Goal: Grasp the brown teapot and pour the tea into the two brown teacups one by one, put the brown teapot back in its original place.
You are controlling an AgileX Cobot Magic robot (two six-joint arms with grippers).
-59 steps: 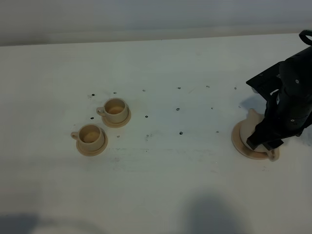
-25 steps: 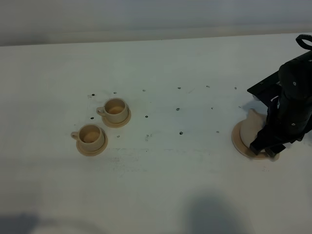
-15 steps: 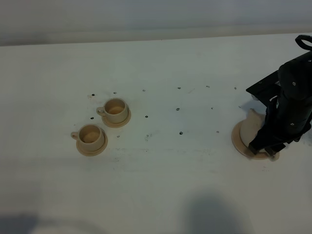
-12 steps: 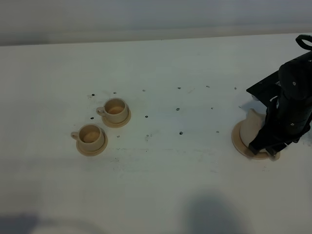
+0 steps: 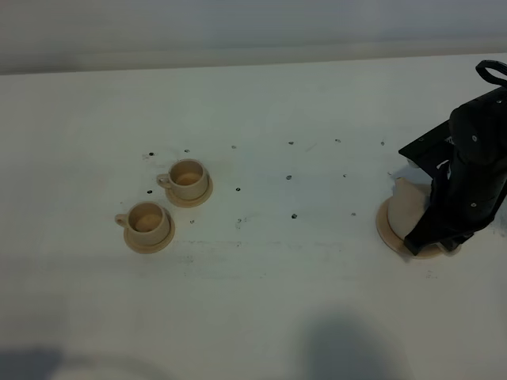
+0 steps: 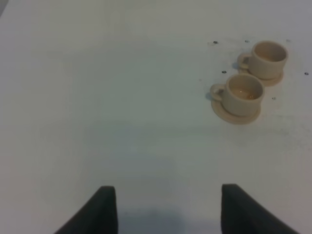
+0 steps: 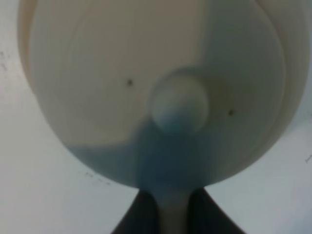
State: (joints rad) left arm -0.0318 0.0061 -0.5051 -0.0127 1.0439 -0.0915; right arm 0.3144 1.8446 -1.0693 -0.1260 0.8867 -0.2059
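The brown teapot [image 5: 405, 206] sits on its wide tan saucer [image 5: 389, 229], the original place, at the right; my right arm covers most of it. From above, its lid knob [image 7: 179, 105] is centred and its loop handle [image 7: 172, 210] runs between the dark fingers [image 7: 136, 218]. My right gripper [image 7: 172, 215] is shut on that handle. The two brown teacups [image 5: 188, 179] [image 5: 147, 221] stand on their saucers at the left. They also show in the left wrist view, one cup [image 6: 242, 92] nearer than the other [image 6: 268, 57]. My left gripper [image 6: 168, 209] hangs open and empty, well short of them.
The white table [image 5: 269, 142] carries small dark specks [image 5: 294, 215] between the cups and the teapot. A broad shadow [image 5: 348, 348] lies at the near edge. A black cable loop [image 5: 493, 70] sticks up behind the right arm.
The right gripper's fingers closed onto the teapot's handle. The right arm lowered slightly. The cups and teapot stayed in place.
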